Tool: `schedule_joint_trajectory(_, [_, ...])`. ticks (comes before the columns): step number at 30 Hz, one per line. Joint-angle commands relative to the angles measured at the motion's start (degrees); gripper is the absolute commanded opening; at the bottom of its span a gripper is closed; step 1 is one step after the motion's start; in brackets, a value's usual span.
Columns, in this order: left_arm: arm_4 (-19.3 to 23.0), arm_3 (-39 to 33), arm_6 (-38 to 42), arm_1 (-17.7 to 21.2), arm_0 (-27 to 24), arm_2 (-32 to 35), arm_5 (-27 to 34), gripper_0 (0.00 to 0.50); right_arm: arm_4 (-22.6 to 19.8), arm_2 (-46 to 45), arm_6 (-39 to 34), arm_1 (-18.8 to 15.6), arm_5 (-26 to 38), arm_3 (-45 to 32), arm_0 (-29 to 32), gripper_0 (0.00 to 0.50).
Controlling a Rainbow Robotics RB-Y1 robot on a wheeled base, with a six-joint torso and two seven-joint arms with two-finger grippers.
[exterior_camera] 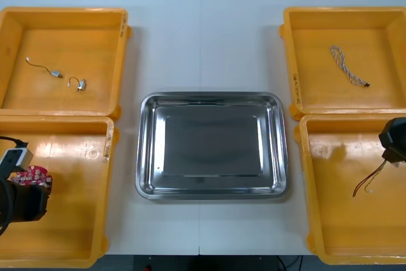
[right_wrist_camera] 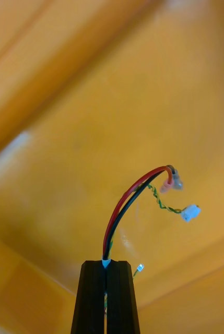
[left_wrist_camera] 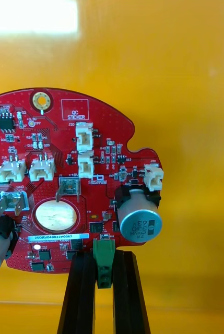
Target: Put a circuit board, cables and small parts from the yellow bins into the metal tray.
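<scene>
Circuit board (left_wrist_camera: 65, 182) is clamped in the left end effector (left_wrist_camera: 104, 255), a cable (right_wrist_camera: 126, 204) in the right end effector (right_wrist_camera: 106, 263) (both grasps look secure); next, carry each over the bare tray (exterior_camera: 144, 150) and let go

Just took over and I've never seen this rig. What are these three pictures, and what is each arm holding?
It's a two-armed robot. The wide picture looks down from above; the two upright ones come from cameras on the wrists. The left gripper is shut on a round red circuit board over the near left yellow bin. The right gripper pinches a red and black cable over the near right yellow bin. The metal tray is bare. The far left bin holds small metal parts, the far right bin a twisted blue and white cable.
</scene>
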Motion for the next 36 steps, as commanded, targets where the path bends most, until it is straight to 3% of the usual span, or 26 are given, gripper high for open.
schedule_joint_trajectory(1, [1.08,-3.67,-3.25,-0.72,-3.92,3.64,4.29,0.000,-1.57,-2.65,3.22,-3.55,0.38,-4.02,-2.08,0.000])
schedule_joint_trajectory(12, [0.73,-8.86,-1.23,-0.72,-12.89,6.45,17.88,0.000,-8.69,-5.37,6.73,-8.73,0.38,-5.08,-2.26,0.000])
schedule_joint_trajectory(18, [0.47,-10.62,0.27,-0.63,-17.37,5.75,17.88,0.000,-12.82,-1.77,8.93,-13.39,0.38,-4.99,-4.80,0.000])
schedule_joint_trajectory(22, [0.03,-10.70,1.67,-0.55,-19.65,3.91,17.88,0.000,-13.79,1.05,15.00,-15.41,0.38,-4.99,-7.35,0.000])
schedule_joint_trajectory(36, [-1.47,-10.62,12.92,-0.55,-27.83,-8.05,17.88,0.000,-14.49,7.46,33.80,-16.47,0.06,-2.00,-14.47,0.000])
